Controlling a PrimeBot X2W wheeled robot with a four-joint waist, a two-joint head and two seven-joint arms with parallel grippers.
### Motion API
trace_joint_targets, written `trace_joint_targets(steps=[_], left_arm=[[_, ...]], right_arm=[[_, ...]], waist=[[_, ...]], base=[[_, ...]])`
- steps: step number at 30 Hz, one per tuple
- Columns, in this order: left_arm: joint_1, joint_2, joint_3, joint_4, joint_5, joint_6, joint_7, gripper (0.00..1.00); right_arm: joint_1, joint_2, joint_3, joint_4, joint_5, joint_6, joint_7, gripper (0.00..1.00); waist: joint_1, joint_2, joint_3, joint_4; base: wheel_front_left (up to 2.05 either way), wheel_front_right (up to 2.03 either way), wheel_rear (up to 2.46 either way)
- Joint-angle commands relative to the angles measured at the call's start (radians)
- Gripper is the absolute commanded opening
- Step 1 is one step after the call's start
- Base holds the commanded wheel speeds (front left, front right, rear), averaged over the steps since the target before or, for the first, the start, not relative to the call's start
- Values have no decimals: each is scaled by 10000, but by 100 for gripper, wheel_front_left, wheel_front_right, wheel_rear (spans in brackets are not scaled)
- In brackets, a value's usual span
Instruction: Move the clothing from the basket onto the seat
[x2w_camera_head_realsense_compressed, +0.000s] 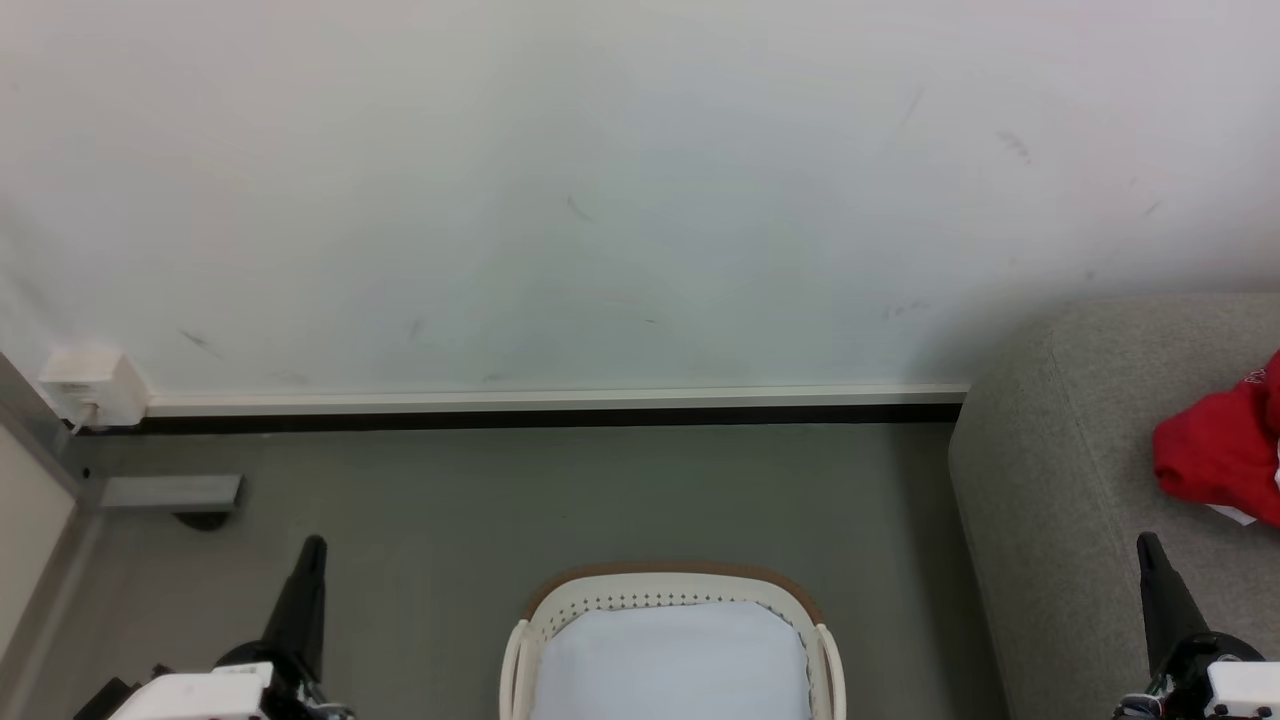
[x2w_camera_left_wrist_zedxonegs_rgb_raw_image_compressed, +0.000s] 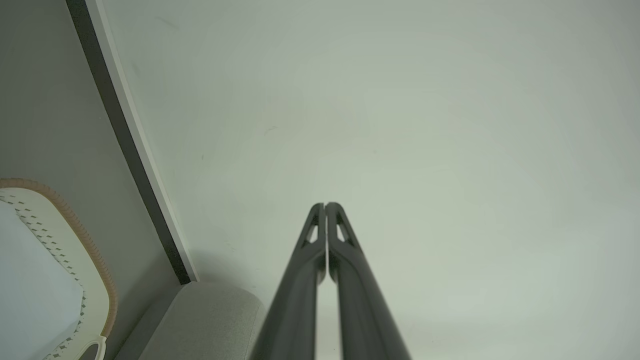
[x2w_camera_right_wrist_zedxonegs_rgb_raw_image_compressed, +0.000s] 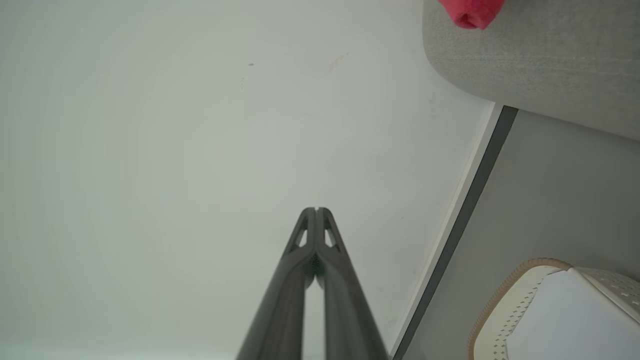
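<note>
Left claw (x2w_camera_head_realsense_compressed: 313, 548): fingers pressed fully together, holding nothing, raised above the floor (x2w_camera_head_realsense_compressed: 600, 500) to the left of the basket (x2w_camera_head_realsense_compressed: 672, 582). Right claw (x2w_camera_head_realsense_compressed: 1148, 542): likewise closed tight and empty, seen against the seat (x2w_camera_head_realsense_compressed: 1050, 480). Clothing (x2w_camera_head_realsense_compressed: 1215, 455): red heap lying on the seat, set in from its rounded end edge. Basket: stands on the floor between the two claws, apart from the wall's skirting; a pale bluish-white liner (x2w_camera_head_realsense_compressed: 670, 660) lies flat inside.

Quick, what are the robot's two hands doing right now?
Left gripper: shut, holding nothing.
Right gripper: shut, holding nothing.
</note>
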Motion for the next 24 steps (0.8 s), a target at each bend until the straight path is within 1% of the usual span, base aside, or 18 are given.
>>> trace_joint_targets(steps=[1, 24], left_arm=[[-82, 70, 11, -31, -133, -44, 44, 0], [-80, 70, 8, -33, -134, -44, 43, 0]], right_arm=[[-120, 12, -43, -49, -14, -17, 7, 0], [-121, 16, -54, -48, -31, -17, 23, 0]], waist=[[-1, -1, 0, 0], [-1, -1, 0, 0]], base=[[0, 0, 0], [0, 0, 0]])
